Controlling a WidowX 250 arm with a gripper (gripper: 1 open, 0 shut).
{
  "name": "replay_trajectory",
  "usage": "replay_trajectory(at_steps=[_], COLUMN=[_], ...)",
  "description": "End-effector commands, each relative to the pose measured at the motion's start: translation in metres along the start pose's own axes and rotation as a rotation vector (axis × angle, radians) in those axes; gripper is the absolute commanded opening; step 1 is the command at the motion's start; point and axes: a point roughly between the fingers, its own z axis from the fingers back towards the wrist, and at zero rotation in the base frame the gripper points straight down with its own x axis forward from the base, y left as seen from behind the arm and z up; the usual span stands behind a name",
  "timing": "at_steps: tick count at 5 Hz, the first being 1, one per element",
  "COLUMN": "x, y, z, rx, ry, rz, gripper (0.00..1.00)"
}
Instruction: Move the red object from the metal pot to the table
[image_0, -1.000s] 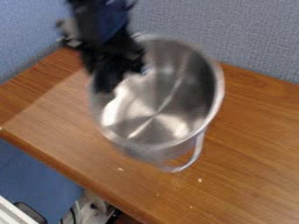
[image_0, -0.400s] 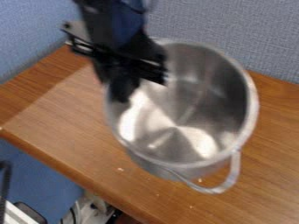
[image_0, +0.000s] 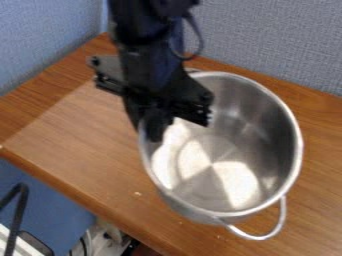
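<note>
- Tabletop (image_0: 60, 105): reddish-brown wood grain, with a rounded edge running from nine o'clock down toward six. Its left part is bare. A few pale specks lie near the front edge at about seven o'clock from the pot.
- Below that edge, at the lower left, there is blue floor and some blurred clutter that cannot be made out.
- Arm: dark and blurred, it comes down from twelve o'clock and covers the pot's rim on the ten o'clock side.
- Claw (image_0: 159, 125): points almost straight down, with one tip inside the pot's mouth by the left wall. The jaws are closed on the pot's rim. Blur hides whether anything else is pinched between them.
- Pot (image_0: 247, 150): shiny steel and round, it sits right of centre and close to the front edge. Its thin wire handle (image_0: 265, 230) hangs off the five o'clock side over the wood.
- Block: no red piece can be picked out in the pot's visible bottom or on the wood. The claw blocks part of the inside, so its place cannot be told.
- Behind, from twelve to three o'clock, is a blue-grey wall.
</note>
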Motion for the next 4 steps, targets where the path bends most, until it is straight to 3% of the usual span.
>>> replay_trajectory(at_steps=[1, 2, 3, 4], x=[0.006, 0.014, 0.019, 0.04], y=[0.005, 0.03, 0.051, 0.034], z=[0.001, -0.005, -0.01, -0.027], rx=[0.015, 0.013, 0.046, 0.053], ry=[-0.021, -0.013, -0.011, -0.03], rz=[-0.007, 0.024, 0.092, 0.092], gripper=[0.0, 0.0, 0.0, 0.0])
